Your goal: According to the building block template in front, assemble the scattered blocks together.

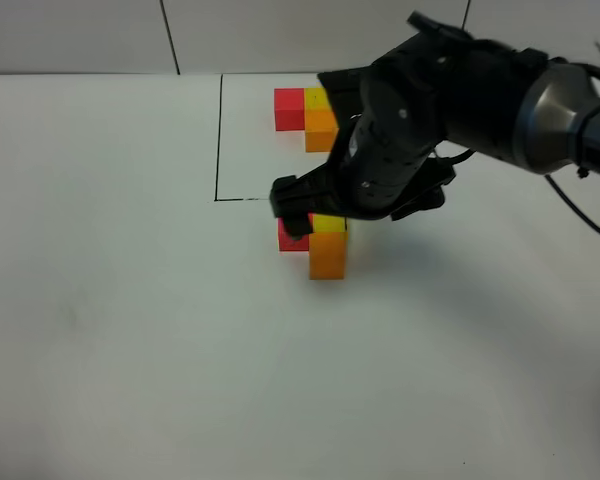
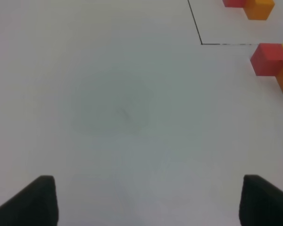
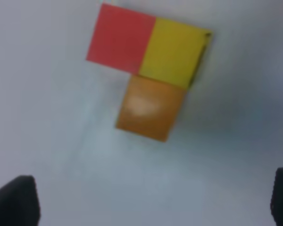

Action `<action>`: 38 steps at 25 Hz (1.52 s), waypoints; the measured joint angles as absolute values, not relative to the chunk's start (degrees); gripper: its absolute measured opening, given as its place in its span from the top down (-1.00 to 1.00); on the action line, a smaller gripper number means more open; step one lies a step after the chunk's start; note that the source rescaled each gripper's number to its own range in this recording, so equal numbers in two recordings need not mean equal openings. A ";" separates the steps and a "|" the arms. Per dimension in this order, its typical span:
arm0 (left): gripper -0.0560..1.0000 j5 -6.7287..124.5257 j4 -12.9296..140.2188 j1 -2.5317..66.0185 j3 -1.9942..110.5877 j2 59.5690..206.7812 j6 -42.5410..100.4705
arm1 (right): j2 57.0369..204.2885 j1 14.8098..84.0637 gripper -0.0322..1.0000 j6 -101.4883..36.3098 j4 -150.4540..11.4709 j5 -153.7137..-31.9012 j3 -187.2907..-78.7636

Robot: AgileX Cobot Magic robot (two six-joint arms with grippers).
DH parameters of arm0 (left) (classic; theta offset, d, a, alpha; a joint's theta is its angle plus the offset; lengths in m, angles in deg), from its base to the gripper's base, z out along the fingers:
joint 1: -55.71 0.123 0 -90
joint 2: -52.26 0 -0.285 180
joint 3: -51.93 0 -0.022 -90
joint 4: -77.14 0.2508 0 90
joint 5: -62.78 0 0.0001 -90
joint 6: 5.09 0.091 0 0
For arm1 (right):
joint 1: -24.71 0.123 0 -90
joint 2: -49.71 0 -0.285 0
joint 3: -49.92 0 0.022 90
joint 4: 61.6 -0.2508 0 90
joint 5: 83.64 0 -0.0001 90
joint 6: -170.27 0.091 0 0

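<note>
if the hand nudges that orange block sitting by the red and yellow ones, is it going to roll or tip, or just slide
Probably just slide. The orange block is a flat-faced cube resting squarely on the smooth white table, so rolling or tipping looks unlikely. It sits flush against the yellow block, so a push toward that one would likely shove the red block and yellow along together. It looks rigid and matte, not slippery.

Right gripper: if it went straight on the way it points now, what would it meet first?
Probably the orange cube of the scattered blocks, which lies nearest ahead of the open right gripper; depth is unclear, so bare table is possible.
</note>
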State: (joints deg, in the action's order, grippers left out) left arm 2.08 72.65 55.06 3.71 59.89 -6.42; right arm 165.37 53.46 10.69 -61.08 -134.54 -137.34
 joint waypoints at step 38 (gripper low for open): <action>-0.46 2.08 72.65 55.06 3.71 59.89 -6.42 | 104.36 22.81 -1.00 -7.74 -67.32 -141.77 -96.00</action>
